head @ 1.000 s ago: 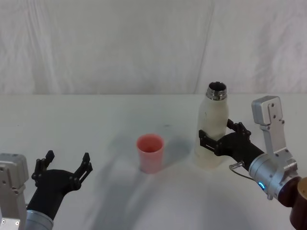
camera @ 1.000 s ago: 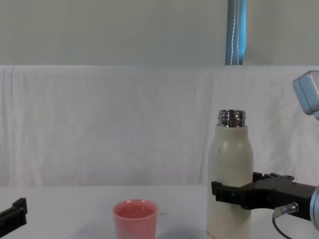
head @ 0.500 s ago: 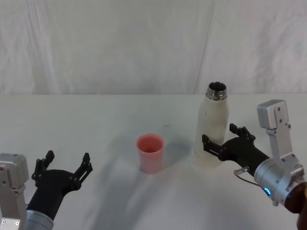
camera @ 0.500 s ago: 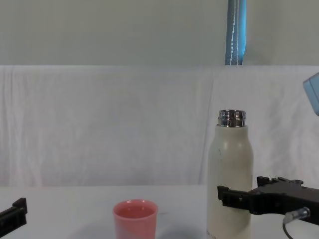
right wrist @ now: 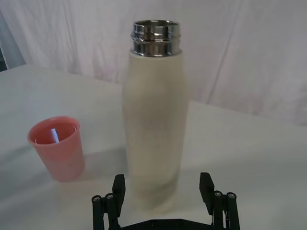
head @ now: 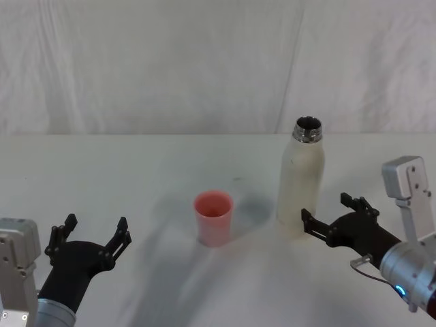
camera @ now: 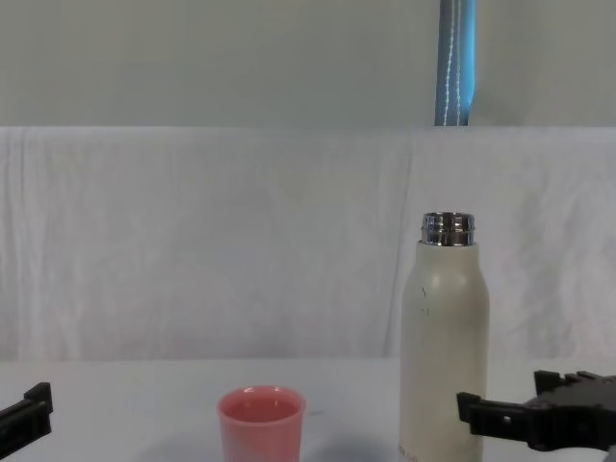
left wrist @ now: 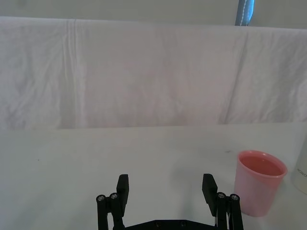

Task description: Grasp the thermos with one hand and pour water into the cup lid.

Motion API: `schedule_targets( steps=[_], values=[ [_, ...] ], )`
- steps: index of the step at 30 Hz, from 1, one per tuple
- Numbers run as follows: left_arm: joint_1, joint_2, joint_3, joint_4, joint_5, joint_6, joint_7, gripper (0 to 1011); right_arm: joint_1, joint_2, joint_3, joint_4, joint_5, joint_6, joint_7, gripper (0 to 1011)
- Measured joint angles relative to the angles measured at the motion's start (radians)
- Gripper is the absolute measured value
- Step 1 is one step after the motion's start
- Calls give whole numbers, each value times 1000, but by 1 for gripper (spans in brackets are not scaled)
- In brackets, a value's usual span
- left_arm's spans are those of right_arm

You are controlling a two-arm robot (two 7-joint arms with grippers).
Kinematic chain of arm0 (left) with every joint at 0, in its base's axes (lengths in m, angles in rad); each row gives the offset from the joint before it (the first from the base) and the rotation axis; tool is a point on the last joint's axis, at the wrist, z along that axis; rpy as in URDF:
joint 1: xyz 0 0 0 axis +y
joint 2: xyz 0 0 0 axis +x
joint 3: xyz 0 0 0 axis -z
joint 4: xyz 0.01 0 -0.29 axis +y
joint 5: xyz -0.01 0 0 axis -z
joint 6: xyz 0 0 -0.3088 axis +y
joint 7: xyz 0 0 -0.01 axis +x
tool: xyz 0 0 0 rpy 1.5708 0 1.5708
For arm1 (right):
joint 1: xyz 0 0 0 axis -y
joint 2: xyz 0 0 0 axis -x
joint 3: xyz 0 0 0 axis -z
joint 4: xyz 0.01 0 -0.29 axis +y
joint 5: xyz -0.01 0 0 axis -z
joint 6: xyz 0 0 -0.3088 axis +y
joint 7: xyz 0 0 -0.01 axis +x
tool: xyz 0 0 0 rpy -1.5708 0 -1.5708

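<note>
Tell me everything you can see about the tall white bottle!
The thermos is a tall, cream-white, matte cylinder with rounded shoulders and a shiny, threaded steel neck, open on top with no lid. It stands upright on the white table, to the right of the pink cup lid. Nothing touches it: the open right gripper is just beside its base.

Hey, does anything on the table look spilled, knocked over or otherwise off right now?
Nothing stands out. The thermos stands upright with its neck uncapped, the cup lid sits upright to its left, and no puddle shows on the table.
</note>
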State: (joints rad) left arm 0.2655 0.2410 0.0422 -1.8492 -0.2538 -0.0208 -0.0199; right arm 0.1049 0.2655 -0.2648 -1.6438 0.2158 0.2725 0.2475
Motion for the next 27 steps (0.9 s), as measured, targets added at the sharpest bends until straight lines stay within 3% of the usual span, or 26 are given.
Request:
schedule_targets(
  steps=[6, 12, 19, 27],
  values=[
    [0, 0, 0, 0, 0, 0, 0, 1001, -49, 6, 28, -45, 18, 7, -21, 1001],
    [0, 0, 0, 0, 0, 0, 0, 1001, -95, -9, 46, -75, 27, -39, -45, 1001],
    [0, 0, 0, 0, 0, 0, 0, 1001, -151, -35, 57, -91, 16, -158, -71, 1001],
    [0, 0, 0, 0, 0, 0, 0, 1001, -186, -39, 55, -72, 6, -299, -41, 1001]
  ],
)
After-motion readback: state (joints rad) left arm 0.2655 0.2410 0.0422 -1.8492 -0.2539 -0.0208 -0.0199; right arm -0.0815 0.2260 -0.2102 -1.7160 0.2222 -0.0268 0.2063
